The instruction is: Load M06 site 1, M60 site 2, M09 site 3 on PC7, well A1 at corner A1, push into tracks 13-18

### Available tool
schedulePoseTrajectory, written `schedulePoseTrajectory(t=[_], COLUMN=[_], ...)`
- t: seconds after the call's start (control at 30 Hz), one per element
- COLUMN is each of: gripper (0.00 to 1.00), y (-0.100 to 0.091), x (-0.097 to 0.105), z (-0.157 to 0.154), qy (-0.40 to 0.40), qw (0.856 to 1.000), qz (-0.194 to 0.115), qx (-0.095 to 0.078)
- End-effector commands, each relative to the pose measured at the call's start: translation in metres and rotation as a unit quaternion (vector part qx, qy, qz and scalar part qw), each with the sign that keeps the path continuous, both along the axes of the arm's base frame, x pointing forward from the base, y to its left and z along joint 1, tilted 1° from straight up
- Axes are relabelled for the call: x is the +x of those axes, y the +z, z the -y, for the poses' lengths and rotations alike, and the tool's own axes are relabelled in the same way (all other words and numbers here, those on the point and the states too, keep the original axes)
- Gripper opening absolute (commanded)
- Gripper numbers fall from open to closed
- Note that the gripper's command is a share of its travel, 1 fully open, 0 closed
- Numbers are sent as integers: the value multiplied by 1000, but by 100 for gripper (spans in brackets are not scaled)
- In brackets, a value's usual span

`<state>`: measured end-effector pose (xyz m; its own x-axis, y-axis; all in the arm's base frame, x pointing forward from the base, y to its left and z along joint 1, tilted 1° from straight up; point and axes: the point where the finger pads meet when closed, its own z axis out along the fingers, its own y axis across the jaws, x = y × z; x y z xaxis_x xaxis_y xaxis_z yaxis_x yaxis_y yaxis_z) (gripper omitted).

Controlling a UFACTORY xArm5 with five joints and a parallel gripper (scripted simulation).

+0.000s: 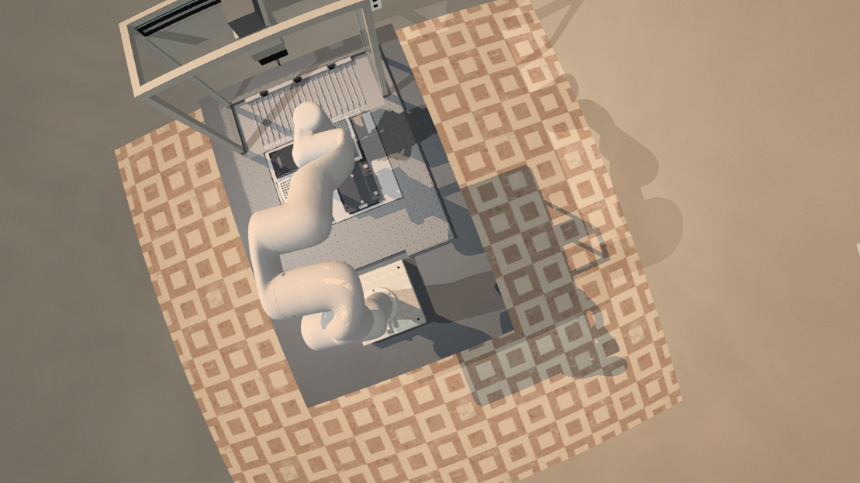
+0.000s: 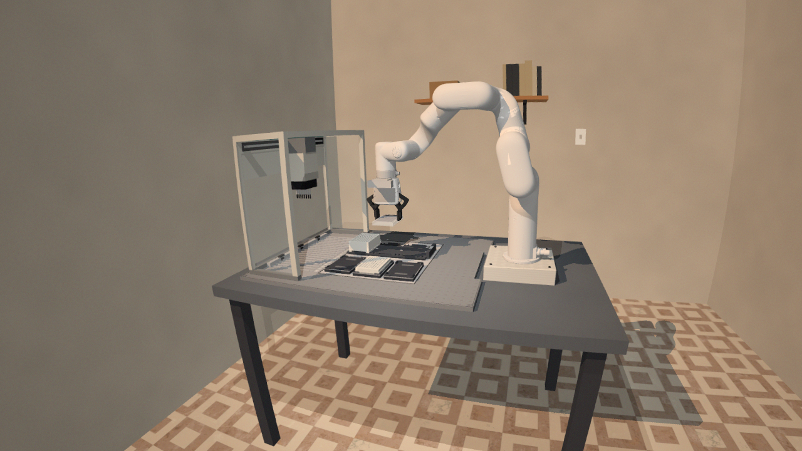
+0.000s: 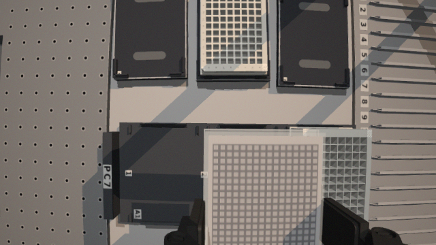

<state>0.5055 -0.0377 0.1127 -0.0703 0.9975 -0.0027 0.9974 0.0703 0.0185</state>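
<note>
My gripper (image 3: 262, 218) is shut on M60 (image 3: 263, 190), a white 384-well plate with a fine grid. I hold it level in the air above the middle of the dark carrier PC7 (image 3: 160, 170), over the site marked 2; both also show in the side view, gripper (image 2: 386, 214) and carrier (image 2: 405, 250). Site 1, beside the handle (image 3: 110, 175), is bare. The deep-well block M09 (image 3: 345, 170) stands at the carrier's far end, partly hidden under M60. M06 (image 3: 233, 35), a 96-well plate, sits on the middle nest.
The nests on either side of M06 are bare, the left one (image 3: 150, 39) and the right one (image 3: 313, 42). The rails (image 3: 402, 102) with numbered tracks run along the right, under the glass-walled instrument frame (image 2: 291, 196). A perforated board (image 3: 54, 119) lies to the left.
</note>
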Motion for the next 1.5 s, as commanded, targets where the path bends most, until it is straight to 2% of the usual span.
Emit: schedulePoseTrajectory(t=[0.0, 0.33, 1.47], gripper=[0, 0, 0], y=[2, 2, -48], x=[1, 1, 3], z=[0, 0, 0], qy=[0, 0, 0], qw=[1000, 1000, 1000], qz=[2, 2, 2], qx=[2, 2, 2])
